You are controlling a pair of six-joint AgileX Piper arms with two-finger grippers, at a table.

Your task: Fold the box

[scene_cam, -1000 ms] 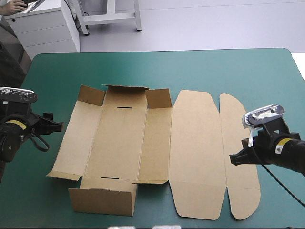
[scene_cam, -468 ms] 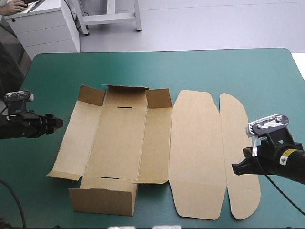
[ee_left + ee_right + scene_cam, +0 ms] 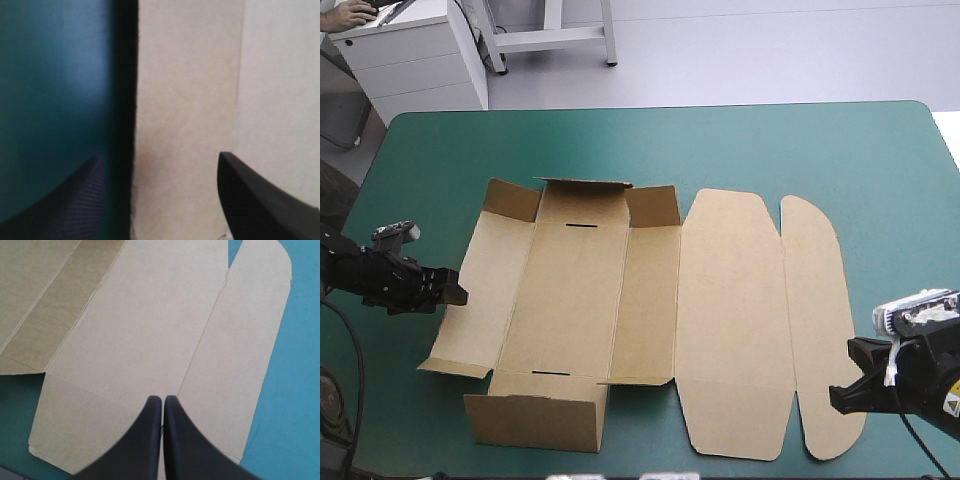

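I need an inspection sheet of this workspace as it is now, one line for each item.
surface: teal-green cover, flat
job's things: brown box, partly folded; both end walls raised, right panels lying flat
clutter: nothing seen
grippers: left pincer open at the box's left edge; right pincer shut, over the box's near right corner
cables: black ones at both arms
surroundings: white drawer cabinet, white stand frame and a person's arm beyond the table

Teal-green-covered table (image 3: 800, 150) under a partly unfolded brown box (image 3: 730, 300).
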